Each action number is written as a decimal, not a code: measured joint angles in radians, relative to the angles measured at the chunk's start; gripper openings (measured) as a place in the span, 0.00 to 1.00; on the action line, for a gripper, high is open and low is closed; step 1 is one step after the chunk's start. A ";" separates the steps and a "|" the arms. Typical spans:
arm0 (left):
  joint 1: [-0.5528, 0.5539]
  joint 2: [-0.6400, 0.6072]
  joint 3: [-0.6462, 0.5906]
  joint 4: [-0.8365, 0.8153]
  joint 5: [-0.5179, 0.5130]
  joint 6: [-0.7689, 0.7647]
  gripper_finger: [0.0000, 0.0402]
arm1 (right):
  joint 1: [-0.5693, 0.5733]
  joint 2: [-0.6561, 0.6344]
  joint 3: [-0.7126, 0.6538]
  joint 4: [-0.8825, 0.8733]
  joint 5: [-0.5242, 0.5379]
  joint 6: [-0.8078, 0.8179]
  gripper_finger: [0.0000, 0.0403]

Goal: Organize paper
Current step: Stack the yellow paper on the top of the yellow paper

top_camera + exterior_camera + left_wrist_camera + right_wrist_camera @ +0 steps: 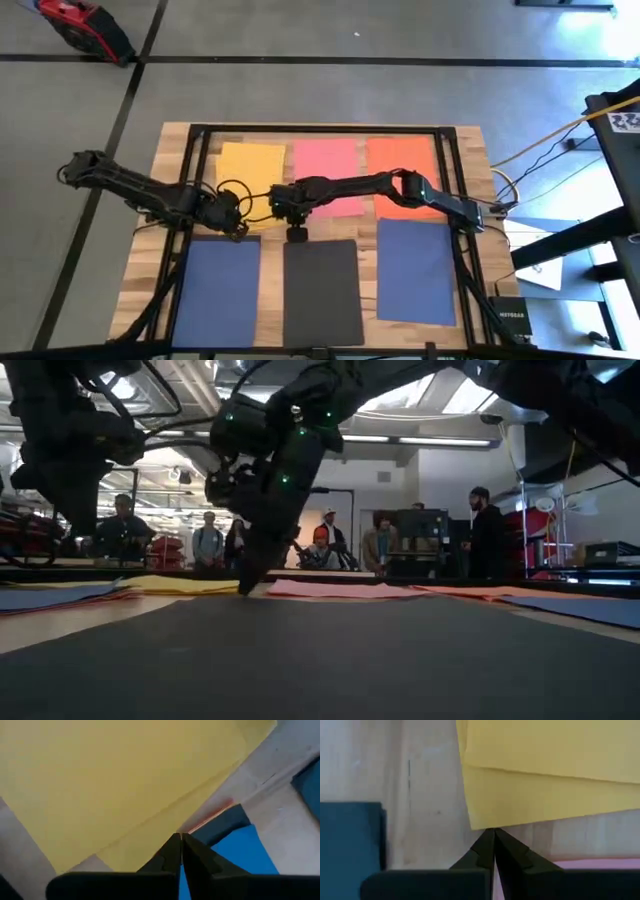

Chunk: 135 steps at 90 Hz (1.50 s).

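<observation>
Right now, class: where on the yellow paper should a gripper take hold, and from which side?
Probably at the near corner of the yellow paper. It lies flat on the table, so only an edge offers purchase. Come low from the bare wood beside the black paper, where the right gripper already points, fingers shut.

Almost nothing here can be read. The one candidate is a small black box (508, 318) on the floor just off the table's (470, 140) right-hand near corner, which carries a short line of pale lettering along its near edge; the letters are too small to make out with any certainty. A white tag (625, 121) with a dark printed pattern sits on the black frame beyond the table's right far corner, but no words or numbers can be told from it. The paper sheets bear no print.
</observation>
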 joint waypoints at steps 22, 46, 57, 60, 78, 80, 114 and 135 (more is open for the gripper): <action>-0.013 0.002 -0.028 0.013 0.000 -0.043 0.00 | -0.004 -0.006 -0.034 0.044 -0.031 0.009 0.00; -0.012 0.055 -0.137 0.230 0.008 -0.061 0.00 | -0.011 -0.003 -0.037 0.090 -0.053 0.029 0.00; -0.010 0.080 -0.157 0.252 -0.024 -0.068 0.00 | -0.016 -0.001 -0.037 0.101 -0.056 0.033 0.00; -0.010 0.083 -0.161 0.252 -0.031 -0.069 0.00 | -0.016 -0.001 -0.037 0.106 -0.060 0.036 0.00; -0.010 0.087 -0.164 0.243 -0.150 -0.086 0.00 | -0.018 0.001 -0.037 0.131 -0.065 0.040 0.00; -0.009 0.088 -0.164 0.240 -0.161 -0.089 0.00 | -0.018 0.001 -0.037 0.133 -0.065 0.040 0.00; 0.003 0.195 -0.164 0.238 -0.140 -0.098 0.00 | -0.019 0.023 -0.035 0.181 -0.092 0.055 0.00; 0.004 0.234 -0.161 0.346 -0.148 -0.067 0.00 | -0.019 0.025 -0.035 0.196 -0.099 0.055 0.00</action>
